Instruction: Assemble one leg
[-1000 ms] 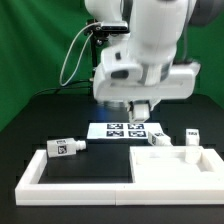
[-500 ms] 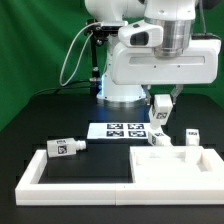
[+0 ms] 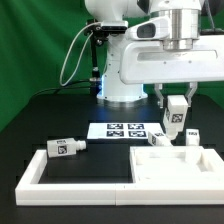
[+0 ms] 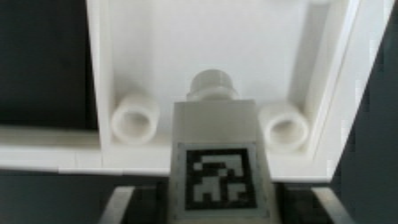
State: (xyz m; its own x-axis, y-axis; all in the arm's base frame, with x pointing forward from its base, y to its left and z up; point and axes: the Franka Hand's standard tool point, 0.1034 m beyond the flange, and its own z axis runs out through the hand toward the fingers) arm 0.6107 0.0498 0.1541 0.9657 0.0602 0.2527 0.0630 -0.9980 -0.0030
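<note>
My gripper (image 3: pixel 177 108) is shut on a leg (image 3: pixel 177 118), a stubby white post with a black-and-white tag, held upright in the air above the far edge of the flat white tabletop panel (image 3: pixel 170 170). In the wrist view the held leg (image 4: pixel 214 140) sits between the fingers of my gripper (image 4: pixel 219 205), its rounded tip pointing over the panel (image 4: pixel 143 50) between two round sockets (image 4: pixel 134 122) (image 4: pixel 285 126). A second leg (image 3: pixel 62 147) lies on its side at the exterior view's left. Two more legs (image 3: pixel 157 139) (image 3: pixel 192 135) are by the panel's far edge, one standing and one on its side.
The marker board (image 3: pixel 115 129) lies on the black table behind the panel. A low white rail (image 3: pixel 40 172) borders the black area at the exterior view's left and front. The robot base (image 3: pixel 120 90) stands at the back, before a green backdrop.
The arm has swung toward the exterior view's right with the leg in the gripper, from over the marker board to above the tabletop panel's far edge.
</note>
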